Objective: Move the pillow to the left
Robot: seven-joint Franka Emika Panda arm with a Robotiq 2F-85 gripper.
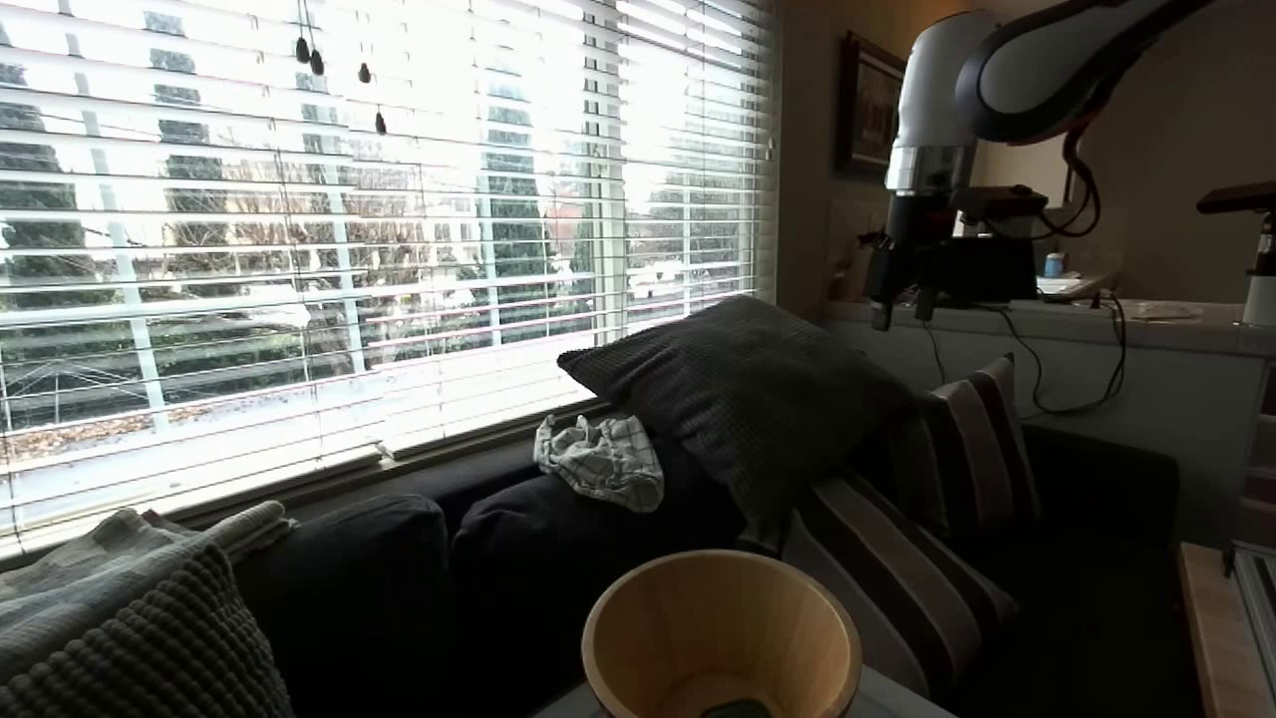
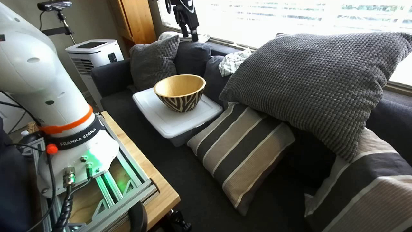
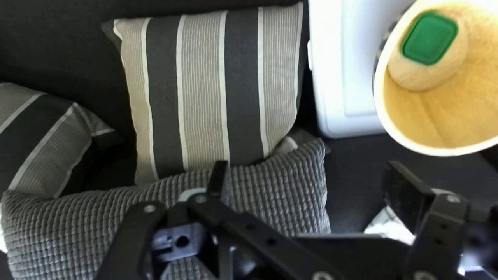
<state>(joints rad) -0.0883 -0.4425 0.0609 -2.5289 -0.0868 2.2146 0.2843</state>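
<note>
Facing the window [image 1: 349, 259]. The big charcoal pillow [image 2: 315, 83] leans on the sofa back [image 2: 394, 112] at right, its lower left corner overlapping a striped cushion [image 2: 241, 148], its lower right corner down at a second striped cushion [image 2: 363, 190].

Step, by my reading: approach, no grasp yet. A finished move could look much alike, so I hold that loosely. Next should be a lowering onto the pillow's left end, a pinch of the ribbed cover, a lift clear of the striped cushion, then a carry left, toward the checked cloth [image 2: 235, 62]. The wooden bowl [image 2: 180, 101], on its white-lidded box [image 2: 154, 112], stands that way too, nearer; a low swing could knock it. The soft cover will likely bunch, the pillow sagging below the grip.

Tool: gripper [image 3: 311, 186] hangs in the air, pointing down, spread wide, holding nothing. From the wrist, one finger [image 3: 220, 181] shows over the pillow, its partner past the left edge, above dark upholstery [image 3: 354, 179]. No contact that I can see.
</note>
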